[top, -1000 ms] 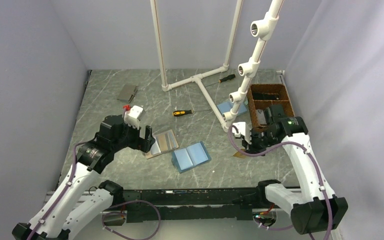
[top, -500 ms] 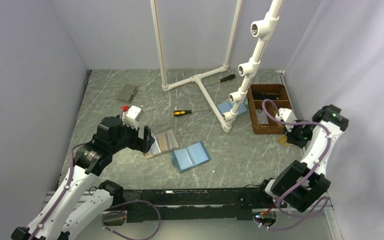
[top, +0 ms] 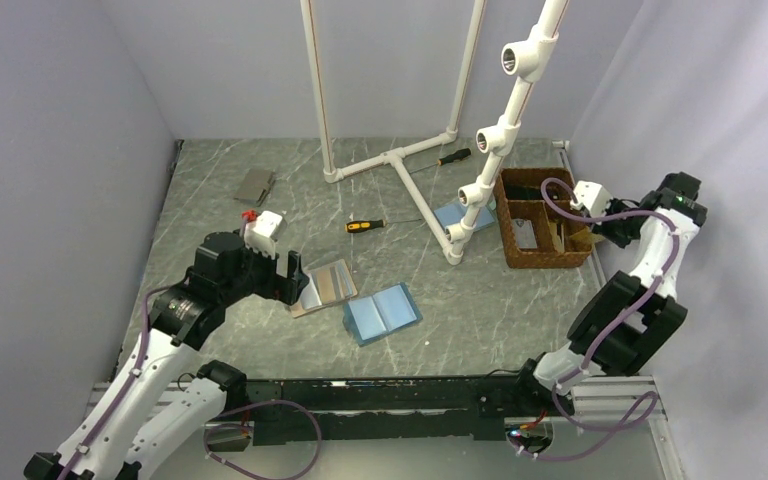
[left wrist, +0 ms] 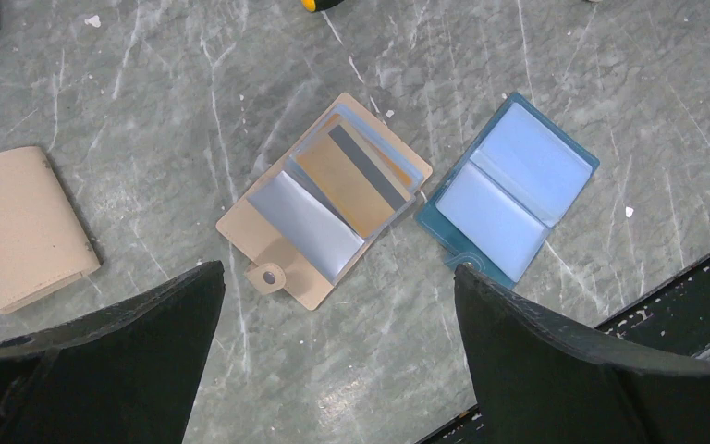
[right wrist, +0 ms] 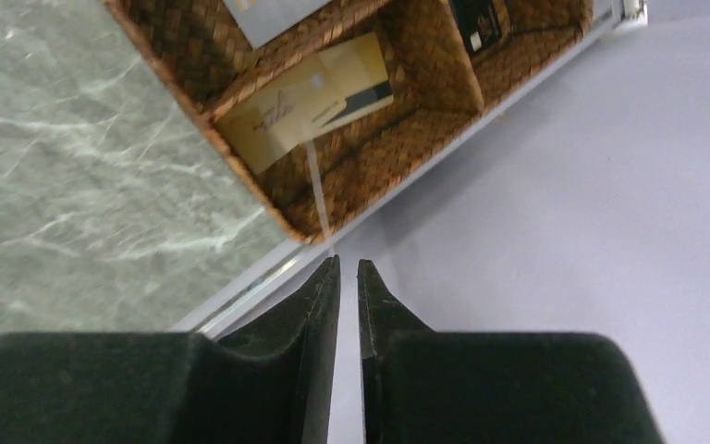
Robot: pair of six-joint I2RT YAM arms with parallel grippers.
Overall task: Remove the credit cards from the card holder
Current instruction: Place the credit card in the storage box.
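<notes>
The tan card holder (top: 327, 285) (left wrist: 282, 250) lies open on the table, with a gold, dark-striped credit card (left wrist: 351, 180) among those in its blue-grey pockets. My left gripper (top: 293, 280) (left wrist: 337, 271) hovers above it, open wide and empty. My right gripper (top: 590, 225) (right wrist: 348, 264) is over the near right corner of the wicker basket (top: 508, 215) (right wrist: 171, 76); its jaws are a narrow slit apart with a gold card held between them. Another gold credit card (top: 568, 237) (right wrist: 305, 92) leans inside the basket's compartment below. The thin pale streak running from that card to my fingertips is the held card's edge.
A light-blue bifold (top: 382, 312) (left wrist: 508, 190) lies open right of the holder, and a closed tan wallet (left wrist: 18, 227) lies to its left. A grey wallet (top: 255, 185), two screwdrivers (top: 365, 226) (top: 453, 157) and a white pipe frame (top: 395, 160) are further back. The wall is close behind the basket.
My right arm swung from the table's right middle up over the basket with the gold card. Its jaws have parted slightly but still hold the card. The left arm stayed put.
</notes>
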